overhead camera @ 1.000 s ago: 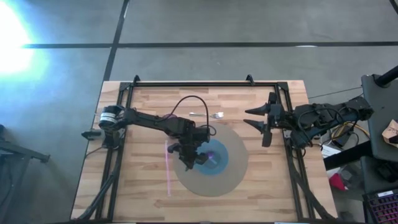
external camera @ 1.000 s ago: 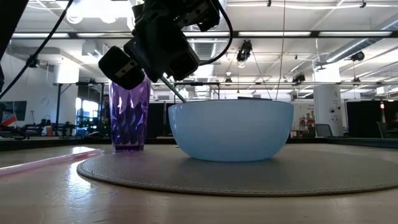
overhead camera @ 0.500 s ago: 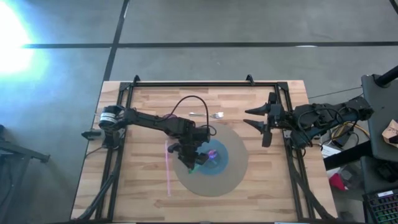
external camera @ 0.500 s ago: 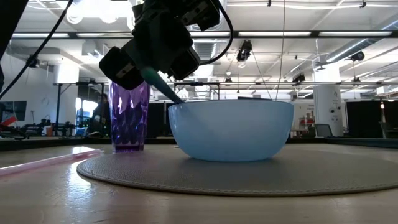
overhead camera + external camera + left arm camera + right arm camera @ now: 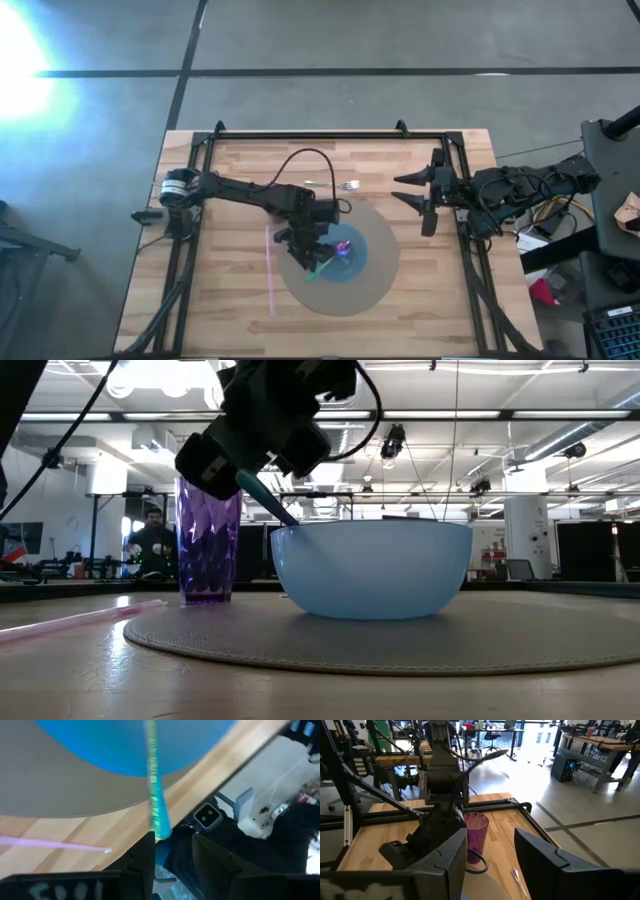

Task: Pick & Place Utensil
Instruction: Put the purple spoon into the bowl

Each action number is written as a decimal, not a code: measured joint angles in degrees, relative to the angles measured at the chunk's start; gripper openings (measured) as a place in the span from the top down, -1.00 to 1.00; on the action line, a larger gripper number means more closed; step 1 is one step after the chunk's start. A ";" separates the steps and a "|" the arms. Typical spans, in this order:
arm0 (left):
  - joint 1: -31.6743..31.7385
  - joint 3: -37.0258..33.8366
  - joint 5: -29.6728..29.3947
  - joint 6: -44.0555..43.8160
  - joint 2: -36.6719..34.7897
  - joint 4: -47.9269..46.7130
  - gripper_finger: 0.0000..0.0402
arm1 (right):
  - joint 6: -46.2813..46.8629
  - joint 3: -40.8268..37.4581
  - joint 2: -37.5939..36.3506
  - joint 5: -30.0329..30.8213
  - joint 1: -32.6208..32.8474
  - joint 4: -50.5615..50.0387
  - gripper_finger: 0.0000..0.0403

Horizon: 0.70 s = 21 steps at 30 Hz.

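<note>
A teal utensil point(image 5: 153, 785) stands slanted in the light-blue bowl point(image 5: 370, 570). Its shaft leans on the bowl's rim point(image 5: 287, 520), and its handle end points up between the fingers of my left gripper point(image 5: 172, 840). That gripper is open and hangs over the bowl's left side point(image 5: 318, 254), pointing slantwise down. The utensil's lower end is hidden inside the bowl. My right gripper point(image 5: 405, 188) waits open, high over the table's right side, with nothing between its fingers. My left gripper has its open fingers on either side of the utensil's handle end point(image 5: 160, 831), coming from above at a slant. The end lies close to one finger point(image 5: 146, 851); I cannot tell whether they touch. The utensil rests in the bowl.
The bowl sits on a round grey mat point(image 5: 375, 282). A purple cup point(image 5: 208, 545) stands behind the bowl's left side. A pink straw point(image 5: 270, 272) lies left of the mat and a metal fork point(image 5: 335, 185) beyond it. A person point(image 5: 152, 545) stands in the room behind.
The teal handle was covered by my left gripper a second ago. It now shows below the gripper, leaning on the bowl's rim. The left gripper has rolled a little about its own axis and stayed over the bowl.
</note>
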 joint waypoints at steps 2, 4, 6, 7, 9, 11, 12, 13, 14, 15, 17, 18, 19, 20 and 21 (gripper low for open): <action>0.00 1.06 0.43 1.11 -0.02 0.00 0.41 | 0.02 0.00 0.00 0.00 0.00 -0.01 0.20; 0.00 2.19 0.96 1.74 -0.02 -0.15 0.40 | 0.04 0.00 0.00 0.00 0.00 0.01 0.20; 0.00 3.32 1.20 2.16 -0.04 -0.36 0.41 | 0.04 0.00 0.00 0.00 -0.02 0.01 0.22; 0.00 3.94 1.20 2.41 -0.04 -0.59 0.41 | 0.04 0.00 0.00 0.00 0.00 -0.01 0.23; 0.02 5.00 1.20 3.29 -0.04 -0.70 0.42 | 0.20 0.00 0.00 0.00 -0.01 -0.01 0.24; 0.02 6.08 1.19 4.37 -0.08 -0.80 0.43 | 1.10 0.00 0.00 -0.01 -0.01 -0.01 0.26; 0.02 6.53 1.19 5.07 -0.25 -0.82 0.43 | 1.52 0.00 0.00 -0.01 0.00 -0.01 0.26; 0.02 6.80 1.18 5.51 -0.50 -0.94 0.43 | 1.80 0.00 0.00 -0.02 -0.02 -0.02 0.27; 0.03 7.01 1.18 5.90 -0.75 -1.12 0.43 | 1.91 0.00 0.00 -0.02 0.00 -0.06 0.27; 0.11 7.22 1.18 6.33 -1.02 -1.17 0.43 | 1.99 0.00 0.00 -0.02 -0.02 -0.17 0.28; 0.14 7.38 1.08 7.23 -1.90 -1.22 0.43 | 2.01 0.02 -0.01 -0.02 0.00 -1.03 0.29; 0.18 7.38 0.79 7.78 -2.48 -1.32 0.43 | 2.09 0.02 -0.02 -0.02 0.00 -1.35 0.29; 0.22 7.36 0.11 8.31 -3.00 -1.31 0.43 | 2.42 0.02 -0.02 -0.03 -0.01 -1.51 0.29; 0.24 7.36 -0.34 8.95 -3.74 -1.35 0.44 | 2.97 0.02 -0.02 -0.04 0.00 -1.70 0.29; 0.24 7.32 -1.27 9.80 -4.54 -1.56 0.44 | 3.53 0.02 -0.02 -0.04 -0.02 -1.78 0.29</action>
